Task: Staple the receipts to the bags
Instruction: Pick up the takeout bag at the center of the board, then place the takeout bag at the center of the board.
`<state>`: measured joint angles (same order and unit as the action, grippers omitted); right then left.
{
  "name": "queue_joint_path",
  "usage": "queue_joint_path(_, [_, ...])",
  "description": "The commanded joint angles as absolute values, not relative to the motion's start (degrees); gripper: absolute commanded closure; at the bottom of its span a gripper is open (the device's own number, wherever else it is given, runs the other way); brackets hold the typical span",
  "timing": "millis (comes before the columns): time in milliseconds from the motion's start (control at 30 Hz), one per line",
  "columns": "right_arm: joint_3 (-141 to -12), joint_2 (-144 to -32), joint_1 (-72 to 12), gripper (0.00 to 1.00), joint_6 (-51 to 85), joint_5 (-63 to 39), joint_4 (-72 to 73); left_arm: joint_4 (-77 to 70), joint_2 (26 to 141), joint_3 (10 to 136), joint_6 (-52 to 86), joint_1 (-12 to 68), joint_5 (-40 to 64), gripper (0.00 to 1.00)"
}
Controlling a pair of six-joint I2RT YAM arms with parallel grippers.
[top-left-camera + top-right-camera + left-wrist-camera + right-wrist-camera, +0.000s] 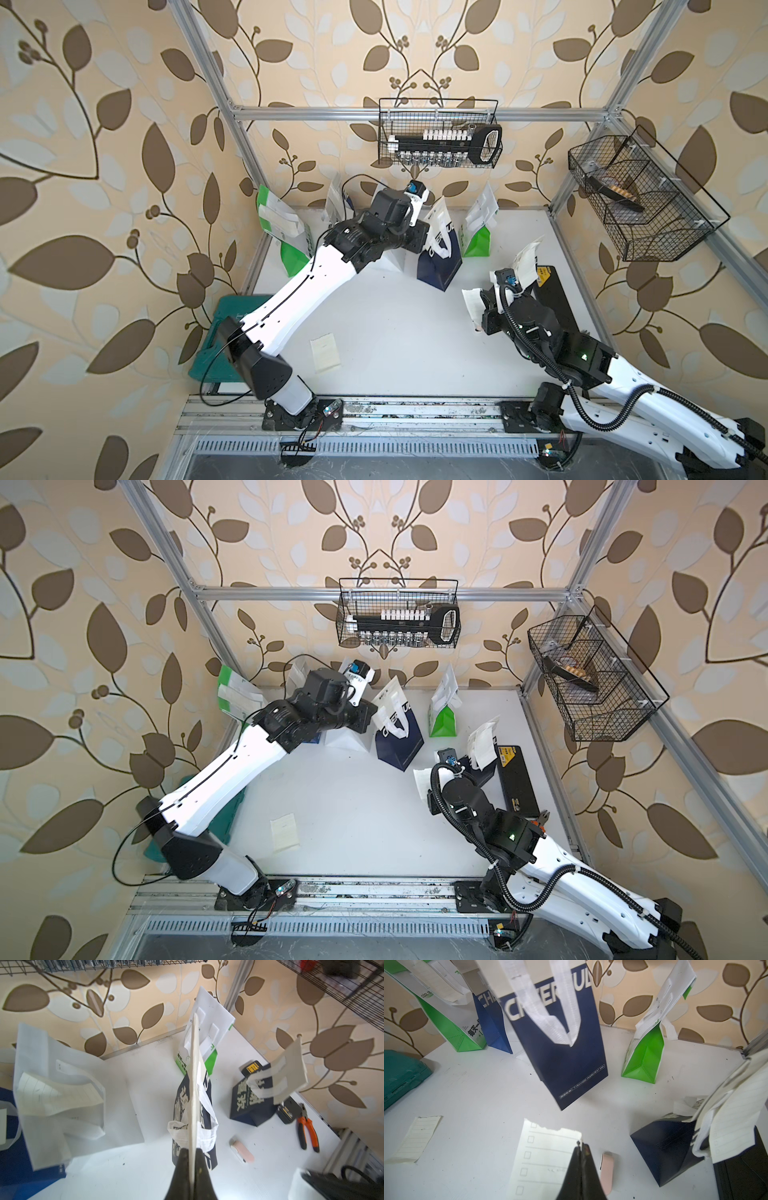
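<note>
My left gripper (192, 1151) is shut on the top edge of a navy bag (440, 259) with white lettering. The bag (562, 1051) hangs tilted, with its bottom off the white table (395, 324). My right gripper (581, 1146) is shut on the edge of a cream receipt (542, 1159) with printed checkboxes, held low over the table near a pink stapler (607, 1169). A loose receipt (325, 352) lies flat at the front. Another navy bag (251, 1101) with a receipt (735, 1126) on it stands at the right. Two green-and-white bags (282, 237) (478, 237) and a white bag (62, 1088) stand along the back.
A teal tool case (216, 332) lies at the left table edge. A black case (555, 291) and orange pliers (307, 1128) lie at the right edge. Two wire baskets (440, 133) (640, 199) hang on the frame above the back and right.
</note>
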<state>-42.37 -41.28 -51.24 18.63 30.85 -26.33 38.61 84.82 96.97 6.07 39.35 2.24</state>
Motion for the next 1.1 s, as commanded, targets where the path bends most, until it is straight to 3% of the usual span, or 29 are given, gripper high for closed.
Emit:
queue_joint_path(0, [-42.2, -40.8, -51.1, 1.0, 19.1, 29.2, -24.8, 42.3, 76.2, 90.6, 1.0, 39.3, 7.0, 1.0])
queue_joint_path(133, [-41.2, -41.1, -52.4, 1.0, 17.5, 28.2, -21.3, 42.1, 69.2, 81.4, -5.8, 39.4, 14.2, 1.0])
queue_joint_path(400, [-39.6, -43.7, -58.5, 1.0, 13.7, 30.1, -14.1, 40.1, 64.9, 69.2, -11.0, 39.3, 14.7, 1.0])
queue_joint_path(633, [-38.0, -47.3, -63.9, 1.0, 10.3, 33.5, -6.8, 39.9, 64.5, 67.8, -11.1, 39.4, 16.0, 0.99])
queue_joint_path(767, [-37.3, -47.9, -66.0, 1.0, 7.8, 36.2, -2.4, 39.6, 64.5, 67.9, -10.6, 39.4, 16.3, 0.6])
queue_joint_path(800, [-37.1, -47.9, -66.2, 1.0, 6.8, 36.2, -1.3, 39.3, 64.4, 68.1, -10.3, 39.4, 16.3, 0.54])
queue_joint_path(900, [-37.4, -48.1, -66.5, 1.0, 4.4, 36.4, 1.4, 38.5, 64.0, 68.9, -9.5, 39.2, 16.8, 0.41])
queue_joint_path(1067, [-39.3, -52.0, -66.6, 1.0, -0.2, 34.6, 6.5, 37.2, 63.9, 70.2, -8.6, 39.3, 20.7, 0.36])
